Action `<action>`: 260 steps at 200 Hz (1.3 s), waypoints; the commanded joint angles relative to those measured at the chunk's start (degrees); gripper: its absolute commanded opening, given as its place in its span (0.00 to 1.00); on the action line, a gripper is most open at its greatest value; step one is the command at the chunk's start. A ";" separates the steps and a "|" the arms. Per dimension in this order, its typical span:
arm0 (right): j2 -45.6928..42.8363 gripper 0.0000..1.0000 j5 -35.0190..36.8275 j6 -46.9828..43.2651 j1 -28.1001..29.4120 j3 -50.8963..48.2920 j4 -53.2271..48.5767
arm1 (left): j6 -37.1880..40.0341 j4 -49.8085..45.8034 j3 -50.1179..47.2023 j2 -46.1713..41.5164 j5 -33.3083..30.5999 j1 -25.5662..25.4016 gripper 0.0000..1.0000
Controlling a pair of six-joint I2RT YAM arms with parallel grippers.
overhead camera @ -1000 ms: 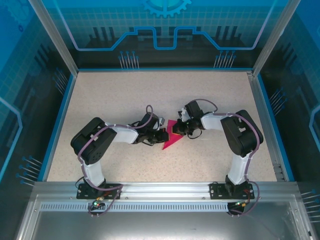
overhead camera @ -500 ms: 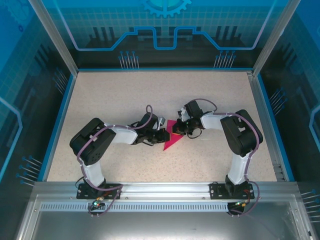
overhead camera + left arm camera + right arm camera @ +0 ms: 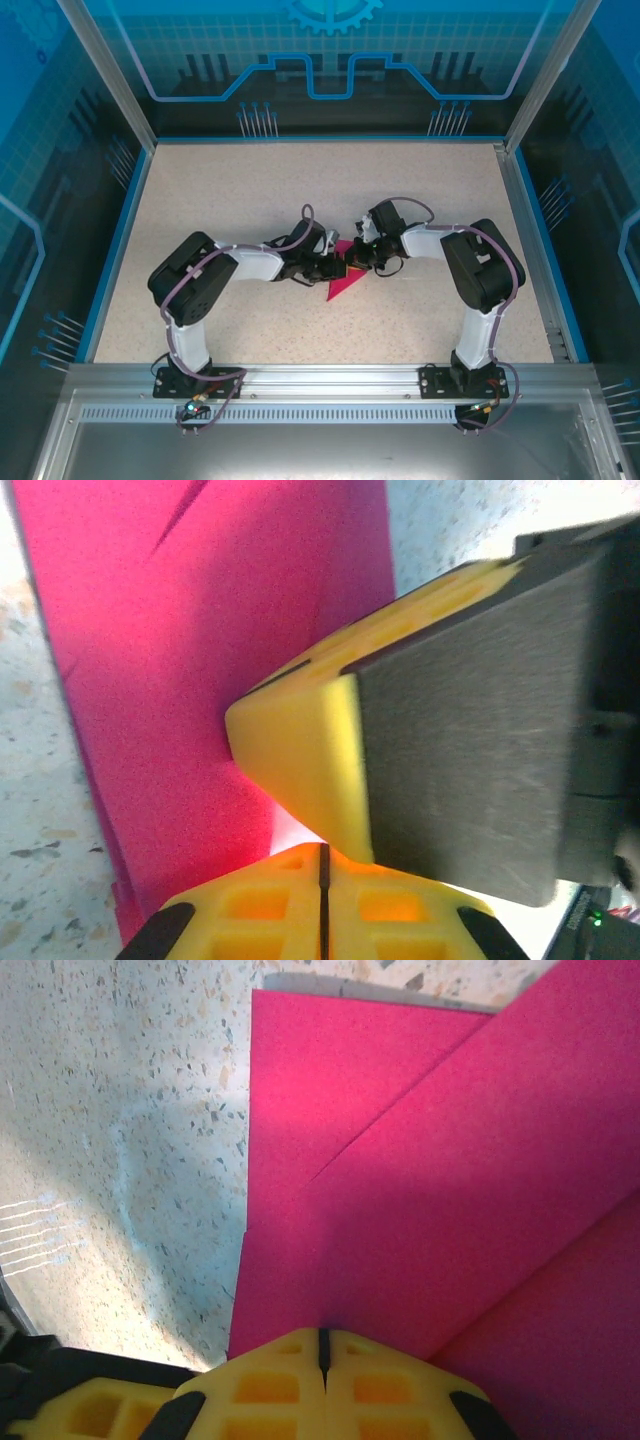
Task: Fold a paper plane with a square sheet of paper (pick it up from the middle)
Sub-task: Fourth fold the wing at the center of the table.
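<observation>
The paper [image 3: 344, 278], already folded partway, lies flat on the bench [image 3: 250, 200] near its middle, between the two arms. From above it reads as a pointed wedge: the tip aims toward the near edge and slightly left, and the wider end runs back under the wrists.

Both sets of fingers sit on the wide end. The left fingers [image 3: 255, 910] are nearly together, with their seam a thin dark line and no paper visible between them. They seem to bear down on the sheet, not pinch it. The right fingers [image 3: 265, 1385] are pressed together, with their tips on the pink surface. In the left wrist view one of the right fingers [image 3: 300, 745] lies across the sheet just ahead of the left tips, nearly touching them.

From the right wrist the paper stretches away from the tips, and a folded flap lies slantwise across it, its edge running up toward the right.

The step in hand looks like flattening a crease. The coming stroke turns on the wedge's long axis, which runs from the fingers toward the free tip. That tip lies on the near-left side, so the left arm looks better placed to sweep toward it while the right pins the wide end.
</observation>
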 commanded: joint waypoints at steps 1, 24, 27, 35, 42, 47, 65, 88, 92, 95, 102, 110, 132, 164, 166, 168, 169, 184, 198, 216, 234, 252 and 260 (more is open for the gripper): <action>3.98 0.02 5.35 -0.21 0.41 -0.71 -5.08 | 1.90 -5.00 1.37 1.75 -1.12 -0.64 0.10; 4.21 0.02 6.31 -0.12 0.43 -0.38 -6.05 | 2.71 -7.13 1.13 1.31 -0.39 -0.63 0.10; 4.23 0.02 6.51 -0.12 0.41 -0.31 -6.24 | 2.92 -7.54 1.10 1.31 -0.13 -0.65 0.10; 4.49 0.02 6.83 -0.20 0.40 0.01 -6.77 | 3.39 -8.63 1.10 1.23 -0.01 -0.72 0.10; 4.58 0.02 7.00 -0.21 0.39 0.22 -7.06 | 3.69 -9.53 0.91 1.10 0.02 -0.73 0.10; 4.72 0.02 7.07 -0.21 0.40 0.28 -7.16 | 4.06 -9.84 0.73 0.98 0.02 -0.74 0.10; 4.93 0.02 7.32 -0.20 0.39 0.52 -7.52 | 4.39 -10.77 -0.60 -0.19 0.00 -0.73 0.10; 5.28 0.02 7.43 -0.25 0.41 0.74 -7.70 | 3.50 -10.03 -2.52 -2.28 0.54 -0.73 0.10; 5.34 0.02 7.43 -0.21 0.34 0.70 -7.79 | 3.28 -10.00 -2.84 -2.63 0.43 -0.73 0.10; 5.29 0.02 7.43 -0.21 0.40 0.72 -7.78 | 3.15 -9.92 -3.09 -2.89 0.45 -0.71 0.10; 5.31 0.02 7.48 -0.21 0.43 0.74 -7.78 | 2.76 -9.66 -3.77 -3.38 0.46 -0.74 0.10; 5.30 0.02 7.53 -0.21 0.41 0.73 -7.78 | 2.20 -9.17 -4.44 -4.01 0.46 -0.72 0.10; 5.32 0.01 7.63 -0.29 0.41 0.79 -7.86 | 0.84 -7.39 -6.15 -5.00 1.10 -0.73 0.10; 5.38 0.01 7.74 -0.29 0.41 0.85 -8.14 | 0.21 -6.63 -7.36 -4.97 1.50 -1.15 0.10; 5.37 0.01 7.77 -0.29 0.41 0.84 -8.13 | 0.19 -6.70 -7.37 -4.99 1.51 -1.21 0.10; 5.42 0.01 7.77 -0.29 0.41 0.83 -8.13 | 0.25 -6.74 -7.38 -4.97 1.51 -1.23 0.10; 5.40 0.01 7.78 -0.29 0.41 0.88 -8.13 | 0.30 -6.78 -7.38 -4.95 1.51 -1.25 0.10; 5.42 0.01 7.87 -0.38 0.41 0.91 -8.22 | 0.67 -7.47 -7.43 -5.00 1.34 -1.42 0.10; 5.46 0.01 7.86 -0.38 0.41 0.92 -8.21 | 1.16 -8.51 -7.42 -5.39 0.95 -1.48 0.10; 5.66 0.01 7.76 -0.29 0.41 0.91 -8.22 | 1.96 -10.05 -7.72 -6.20 0.18 -1.55 0.10; 5.75 0.01 7.62 -0.29 0.42 0.85 -8.22 | 2.89 -11.81 -8.16 -7.31 -0.87 -1.83 0.09; 5.79 0.01 7.43 -0.34 0.50 0.90 -8.13 | 3.41 -12.36 -8.45 -8.89 -2.38 -1.81 0.10; 5.73 0.01 7.43 -0.38 0.49 0.92 -8.13 | 3.36 -11.74 -8.22 -9.45 -2.74 -1.83 0.10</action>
